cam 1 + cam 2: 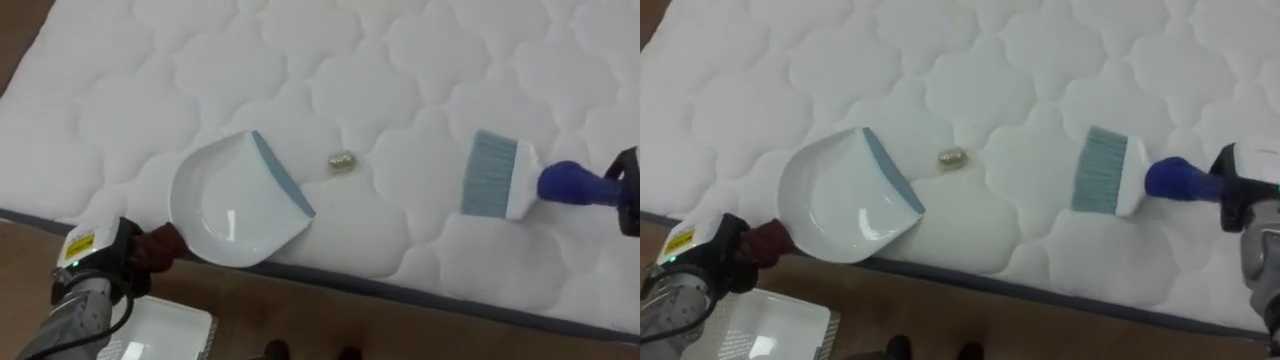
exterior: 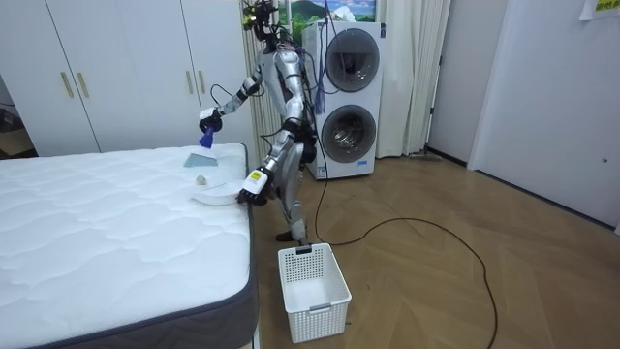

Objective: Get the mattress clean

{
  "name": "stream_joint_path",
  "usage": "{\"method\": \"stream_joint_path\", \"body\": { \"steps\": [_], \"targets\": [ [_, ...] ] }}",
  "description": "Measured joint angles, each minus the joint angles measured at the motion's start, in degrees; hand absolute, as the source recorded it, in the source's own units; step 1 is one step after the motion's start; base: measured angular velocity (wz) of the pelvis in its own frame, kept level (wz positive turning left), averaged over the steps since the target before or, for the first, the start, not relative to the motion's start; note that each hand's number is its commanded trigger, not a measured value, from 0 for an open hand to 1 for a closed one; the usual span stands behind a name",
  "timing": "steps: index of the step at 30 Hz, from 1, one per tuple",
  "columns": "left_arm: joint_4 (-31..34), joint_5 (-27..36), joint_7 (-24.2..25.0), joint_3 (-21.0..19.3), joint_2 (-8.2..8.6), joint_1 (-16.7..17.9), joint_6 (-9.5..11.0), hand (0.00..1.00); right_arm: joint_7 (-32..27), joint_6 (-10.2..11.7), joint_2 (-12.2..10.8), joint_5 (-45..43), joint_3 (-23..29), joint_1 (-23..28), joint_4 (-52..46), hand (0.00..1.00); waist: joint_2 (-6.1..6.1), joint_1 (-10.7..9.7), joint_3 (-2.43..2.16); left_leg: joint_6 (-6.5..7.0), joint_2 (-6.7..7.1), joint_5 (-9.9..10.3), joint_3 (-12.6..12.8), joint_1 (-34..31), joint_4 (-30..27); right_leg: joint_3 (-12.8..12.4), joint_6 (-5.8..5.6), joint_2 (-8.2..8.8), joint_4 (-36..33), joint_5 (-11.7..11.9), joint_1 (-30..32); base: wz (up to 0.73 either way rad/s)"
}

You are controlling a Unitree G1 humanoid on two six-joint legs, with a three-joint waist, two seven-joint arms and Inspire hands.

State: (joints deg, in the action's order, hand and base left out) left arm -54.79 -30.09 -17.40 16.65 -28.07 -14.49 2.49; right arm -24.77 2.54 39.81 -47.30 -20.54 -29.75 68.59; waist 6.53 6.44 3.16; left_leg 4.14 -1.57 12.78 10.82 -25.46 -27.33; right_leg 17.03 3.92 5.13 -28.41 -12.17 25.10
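Left hand (image 1: 128, 258) grips dustpan (image 1: 235, 205), right hand (image 1: 628, 190) grips brush (image 1: 495, 175). Scrap (image 1: 342, 160) on mattress (image 1: 150, 100) near its front edge, between the two. Hard sweep could flick it past the dustpan, off that edge.

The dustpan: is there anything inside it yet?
Nothing shows inside the dustpan; its white bowl is bare. The small crumpled scrap lies on the mattress just off its lip. Its handle is covered by the fingers of the left hand. What lies under it cannot be seen.
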Motion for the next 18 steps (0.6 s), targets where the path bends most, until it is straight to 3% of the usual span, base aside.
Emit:
{"method": "stream_joint_path", "body": {
  "steps": [3, 7, 12, 18],
  "targets": [
    [0.2, -0.5, 0.2, 0.2, -0.67, 0.0, 0.0, 1.0, 0.1, -1.4, 1.0, -7.5, -2.2, -1.6, -1.7, 1.0, 0.35, 0.3, -0.01, -0.1, -0.15, 0.2, 0.0, 0.0, 0.0, 0.1, 0.12, -0.04, -0.2, 0.1, 0.1, 0.0],
    [0.2, -3.3, 0.2, 0.2, -2.88, 0.0, 0.1, 1.0, 0.1, -1.6, 1.4, -15.9, -3.4, -3.3, -3.5, 1.0, 1.42, 0.5, -0.06, -0.15, -0.24, 0.2, 0.1, 0.0, 0.0, 0.2, 0.28, -0.11, -0.2, 0.1, 0.1, 0.0],
    [0.2, -3.4, 0.3, 0.1, -3.16, 0.0, 0.3, 1.0, -0.2, -2.2, 3.0, -24.1, -6.7, -3.8, -8.4, 1.0, 2.83, 1.9, -0.06, -0.18, -0.38, 0.2, 0.3, 0.2, -0.1, 0.6, 0.37, -0.22, 1.0, 0.2, -0.2, -0.05],
    [0.5, -3.3, 0.9, 0.2, -3.3, 0.3, 0.4, 1.0, -1.7, -2.9, 3.2, -31.2, -7.6, -3.9, -12.4, 1.0, 3.09, 2.0, -0.04, -0.15, -0.59, 0.2, 0.0, 0.6, 0.1, 1.1, 0.02, -0.69, 2.5, 1.0, -1.6, 0.01]
  ]
}}
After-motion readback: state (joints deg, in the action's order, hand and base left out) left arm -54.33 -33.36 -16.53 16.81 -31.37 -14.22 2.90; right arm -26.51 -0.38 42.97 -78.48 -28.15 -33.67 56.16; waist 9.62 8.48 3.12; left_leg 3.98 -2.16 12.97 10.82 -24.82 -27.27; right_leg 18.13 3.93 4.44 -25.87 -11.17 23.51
